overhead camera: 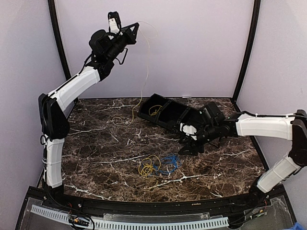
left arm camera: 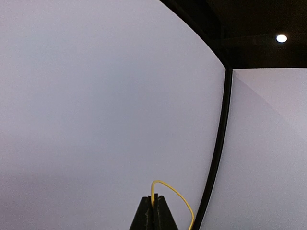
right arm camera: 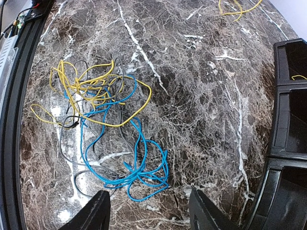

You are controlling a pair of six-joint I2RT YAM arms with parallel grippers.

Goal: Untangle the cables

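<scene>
Left fingers (left arm camera: 154,197) sit nearest the lens, pressed together on a loop of yellow wire (left arm camera: 180,193) that arcs out to one side. From above, that arm is raised high against the back wall. The wire hangs from it down to the counter (overhead camera: 96,153), its tail lying just left of the black bin (overhead camera: 168,112), well apart from the tangle (right arm camera: 103,112). Right fingers (right arm camera: 148,194) stand apart and hold nothing. They are low beside the bin and pointed at the tangle, where a blue wire (right arm camera: 139,178) and a grey wire (right arm camera: 62,148) cross more yellow near the front edge. One bin compartment has a bit of yellow in it.

Risks, as I judge them: the pinch is on a very thin wire, so a quick swing could let it slip, and the trailing tail could catch the bin rim. If the right fingers close where strands overlap, they would likely take several at once and draw the knot tighter, or drag the whole clump. The right arm also lies close to the bin and could nudge it.
</scene>
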